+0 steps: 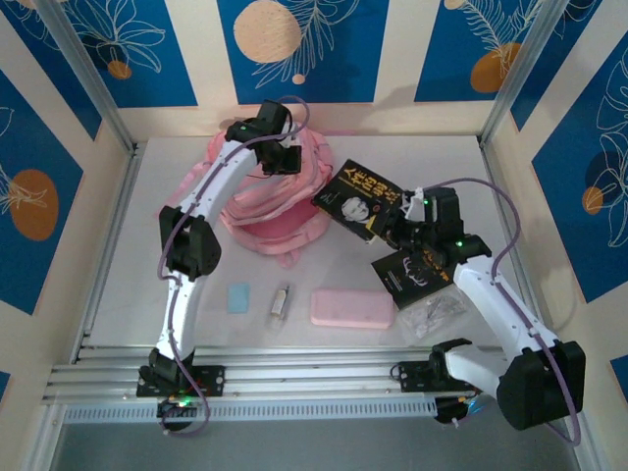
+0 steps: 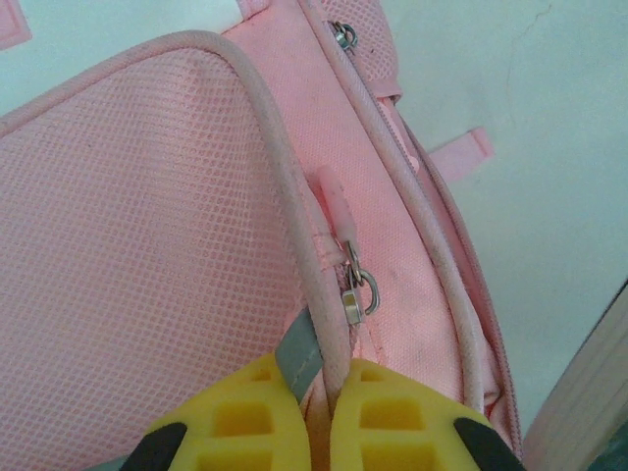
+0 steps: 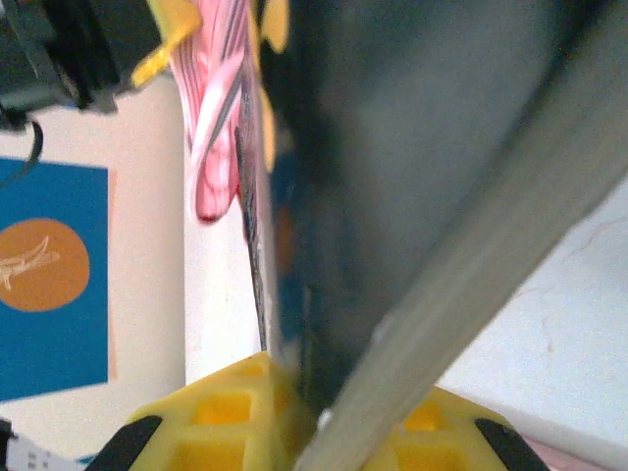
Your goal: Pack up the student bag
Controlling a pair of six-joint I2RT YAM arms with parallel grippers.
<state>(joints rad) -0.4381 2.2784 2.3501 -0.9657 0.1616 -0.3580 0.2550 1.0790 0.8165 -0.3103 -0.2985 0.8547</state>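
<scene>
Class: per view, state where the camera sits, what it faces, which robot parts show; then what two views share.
Top external: overhead behind the bases, facing the table; both arms.
Left wrist: faces the student bag; left gripper pinches it.
Right wrist: faces the book; right gripper clamps it.
Shared: student bag, top and left.

White table (image 1: 343, 275) with school things spread over it

A pink backpack (image 1: 285, 221) lies slumped in the upper middle of the frame. Along the lower part sits a loose row: a small pale blue pad (image 1: 238, 297) at the left, a little white stick-shaped object (image 1: 281, 300) just beside it, then a flat pink pencil case (image 1: 351, 308). To the right lie a dark booklet (image 1: 392, 278) and, below it, a crumpled clear plastic wrapper (image 1: 432, 314).
</scene>
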